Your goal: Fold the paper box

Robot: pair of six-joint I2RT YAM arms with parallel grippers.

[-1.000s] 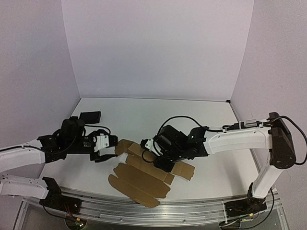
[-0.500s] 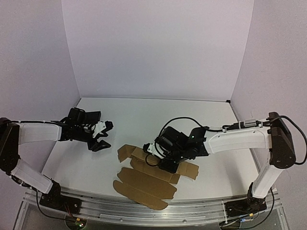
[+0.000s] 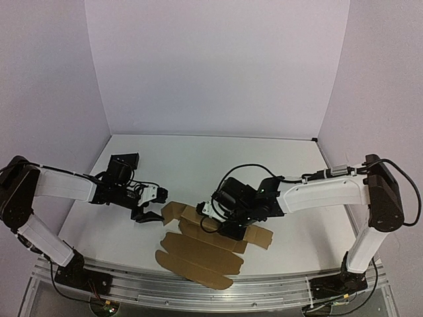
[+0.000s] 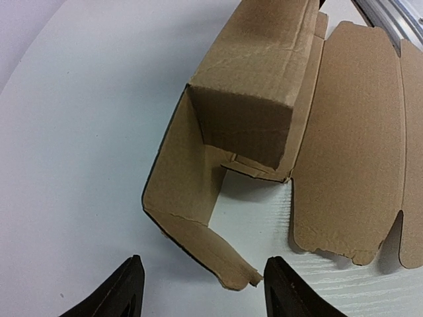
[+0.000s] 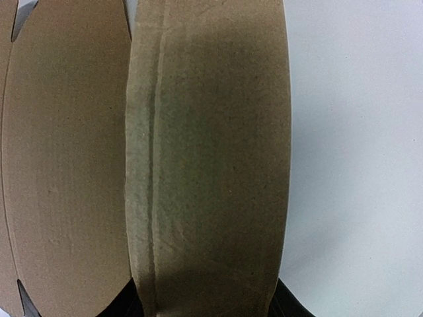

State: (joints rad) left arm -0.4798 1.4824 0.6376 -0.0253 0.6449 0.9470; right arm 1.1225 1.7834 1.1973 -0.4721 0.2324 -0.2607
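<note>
Counted one paper box (image 3: 211,247) on the white table (image 3: 198,165), lying at about six o'clock from the table's middle, close to the front edge. Found it mostly flat, with two long round-ended panels (image 3: 195,267) spread side by side nearest the edge, at the sheet's six o'clock. Saw one end, at the sheet's ten o'clock, stood up into a raised corner (image 4: 244,112) of brown walls. Saw one loose flap (image 4: 188,234) trailing from it down to the table.

Counted two arms and two grippers. Placed the left gripper (image 3: 147,212) at nine o'clock of the box, low over the table and just beside that raised corner. Showed two fingers (image 4: 125,297) set wide apart with nothing clamped. Had only the ragged tip of the loose flap reaching toward the gap between them. Could not tell whether that tip touched a finger.

Placed the right gripper (image 3: 228,230) on the sheet's middle, pointing down, at about three o'clock of the raised corner. Sat closed partway around one strip of cardboard, which filled the space between the two dark fingertips in the wrist view. Gripped the box there.

Noted one black block (image 3: 125,160) farther back, at about ten o'clock on the table. Sat well apart from the box and partly behind the left arm. Ended in pale walls (image 3: 218,66) at twelve o'clock.
</note>
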